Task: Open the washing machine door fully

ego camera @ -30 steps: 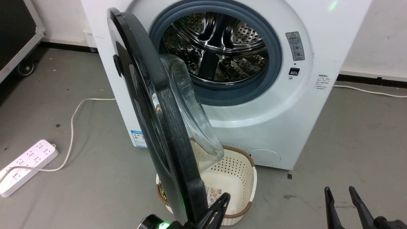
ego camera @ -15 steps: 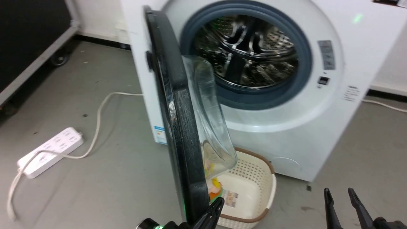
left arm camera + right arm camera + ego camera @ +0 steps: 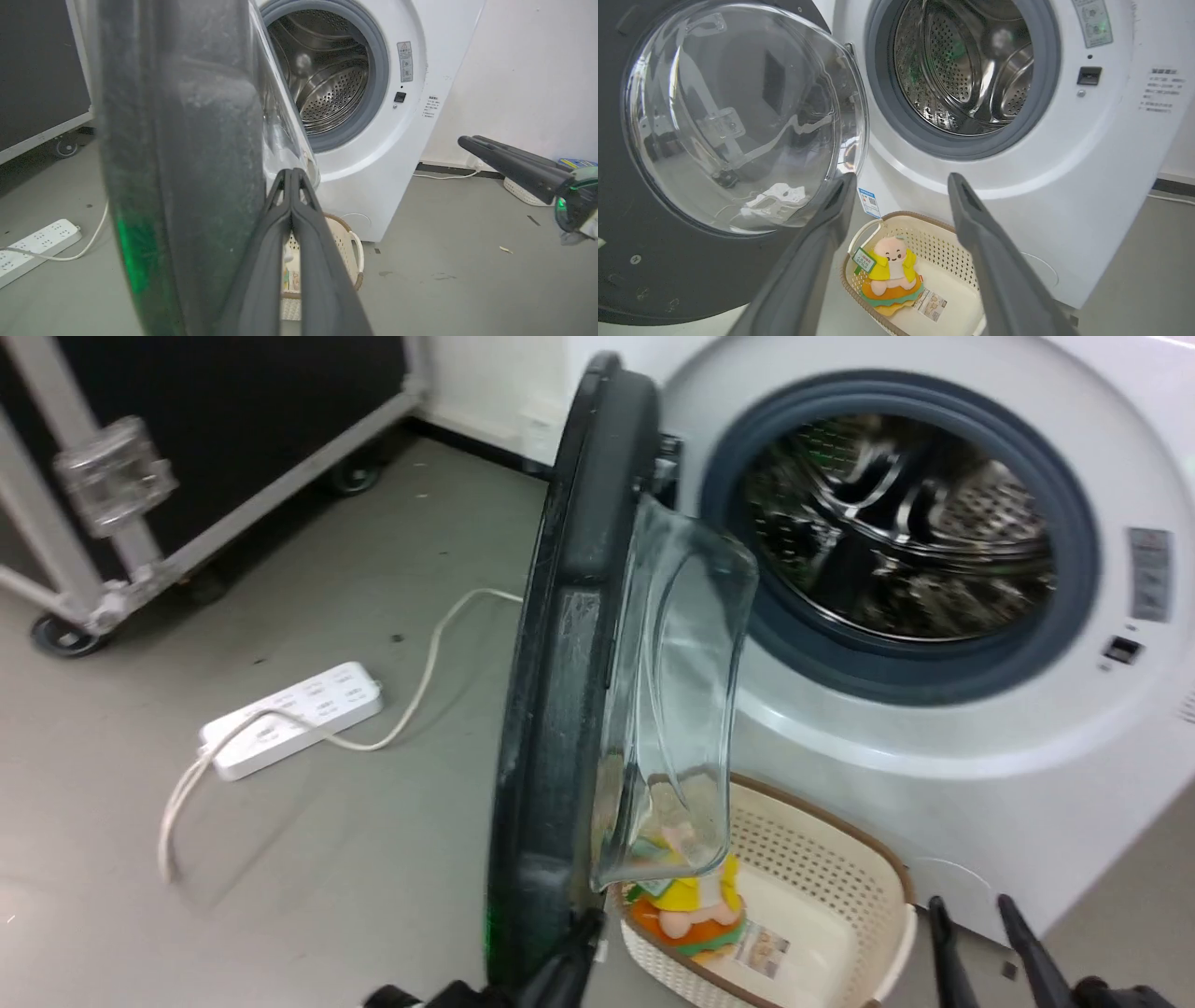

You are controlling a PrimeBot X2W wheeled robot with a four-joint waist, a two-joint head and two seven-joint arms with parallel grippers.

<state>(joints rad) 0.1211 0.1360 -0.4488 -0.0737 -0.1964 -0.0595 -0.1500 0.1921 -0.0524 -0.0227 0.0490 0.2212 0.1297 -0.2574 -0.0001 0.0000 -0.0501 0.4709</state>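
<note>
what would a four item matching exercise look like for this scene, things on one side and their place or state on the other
1 washing machine door
2 plush toy
3 power strip
4 right pincer

A lying in the cream basket
B open, holding nothing
C swung out from the machine
D on the grey floor, cable attached

Pairs: 1-C, 2-A, 3-D, 4-B

washing machine door: left wrist view, cut off at 12 and 6 o'clock.
left gripper: contact with door rim not resolvable.
drum: head view, motion-blurred.
plush toy: head masked behind glass bowl.
basket: cut off at 5 o'clock.
panel print: too small to read.
</note>
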